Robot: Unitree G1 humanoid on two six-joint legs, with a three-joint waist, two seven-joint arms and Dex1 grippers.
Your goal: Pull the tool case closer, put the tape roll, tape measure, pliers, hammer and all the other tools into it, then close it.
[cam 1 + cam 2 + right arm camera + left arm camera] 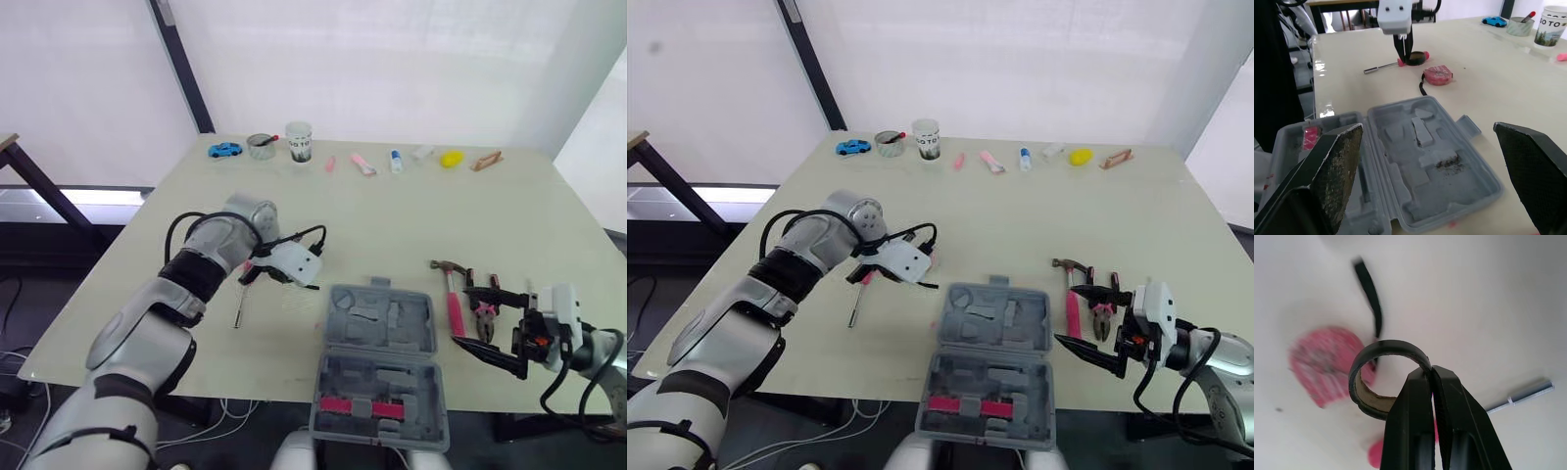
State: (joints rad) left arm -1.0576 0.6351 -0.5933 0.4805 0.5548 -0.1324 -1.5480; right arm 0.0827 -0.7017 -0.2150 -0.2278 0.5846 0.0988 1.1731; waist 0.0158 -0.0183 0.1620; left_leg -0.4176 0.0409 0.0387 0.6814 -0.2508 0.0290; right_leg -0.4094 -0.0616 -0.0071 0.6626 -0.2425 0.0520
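Observation:
The black tape roll (1369, 377) is pinched by its rim in my left gripper (1431, 372), just above the table. A pink tape measure (1438, 76) lies beside it, and a pink-handled screwdriver (238, 311) lies to the left. The grey tool case (380, 362) lies open at the table's front edge, its moulded slots bare except for a pink piece (358, 404) in the near half. To its right lie the pink-handled hammer (453, 294) and the pliers (482, 311). My right gripper (461, 315) stands open by them, holding nothing.
Along the table's far edge stand a blue toy car (224, 150), a small bowl (261, 145), a cup (299, 141), a few pink items, a glue bottle (396, 161), a yellow object (451, 158) and a wooden clip (486, 161).

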